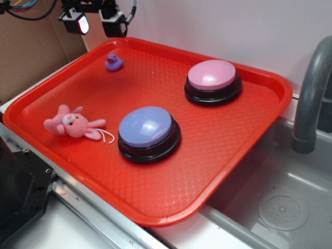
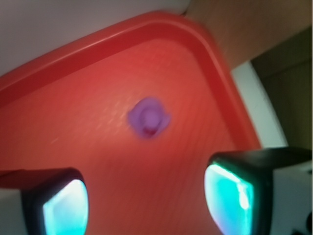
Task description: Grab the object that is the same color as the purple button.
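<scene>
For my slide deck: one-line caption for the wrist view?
Open claw hovering above a purple rubber duck near the red tray's corner.

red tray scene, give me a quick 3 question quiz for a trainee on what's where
1. True or false: the claw is open and holds nothing.
2. Which thing lies nearest the purple duck? A) pink plush bunny B) pink-topped button C) the tray's far corner rim
3. Fill in: the duck matches the colour of the ___ button.

Key: 1 true; 2 C; 3 purple. In the wrist view the duck sits ahead of the spread fingers.
</scene>
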`<state>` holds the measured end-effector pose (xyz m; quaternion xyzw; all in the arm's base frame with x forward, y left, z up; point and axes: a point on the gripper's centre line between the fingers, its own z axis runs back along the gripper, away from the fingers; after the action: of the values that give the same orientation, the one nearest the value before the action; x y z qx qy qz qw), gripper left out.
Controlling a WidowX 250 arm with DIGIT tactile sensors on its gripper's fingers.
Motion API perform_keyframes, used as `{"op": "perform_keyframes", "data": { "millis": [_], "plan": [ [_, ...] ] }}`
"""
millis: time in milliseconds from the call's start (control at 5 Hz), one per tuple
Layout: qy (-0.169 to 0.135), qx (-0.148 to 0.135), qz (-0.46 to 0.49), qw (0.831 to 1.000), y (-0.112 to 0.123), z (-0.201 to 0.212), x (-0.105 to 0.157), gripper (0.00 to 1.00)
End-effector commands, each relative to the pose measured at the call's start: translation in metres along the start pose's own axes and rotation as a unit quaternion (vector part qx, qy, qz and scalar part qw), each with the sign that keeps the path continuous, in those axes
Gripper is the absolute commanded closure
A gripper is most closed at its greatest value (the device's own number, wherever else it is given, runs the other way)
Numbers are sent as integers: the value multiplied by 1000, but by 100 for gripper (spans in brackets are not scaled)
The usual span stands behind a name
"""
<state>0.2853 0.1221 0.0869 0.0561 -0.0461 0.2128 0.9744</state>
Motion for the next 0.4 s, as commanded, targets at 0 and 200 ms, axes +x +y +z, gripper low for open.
{"op": "perform_keyframes", "data": {
  "millis": [0, 200],
  "plan": [
    [-12, 13, -6, 1000, 20, -28, 19, 0],
    [-13, 8, -12, 1000, 17, -38, 22, 0]
  ]
}}
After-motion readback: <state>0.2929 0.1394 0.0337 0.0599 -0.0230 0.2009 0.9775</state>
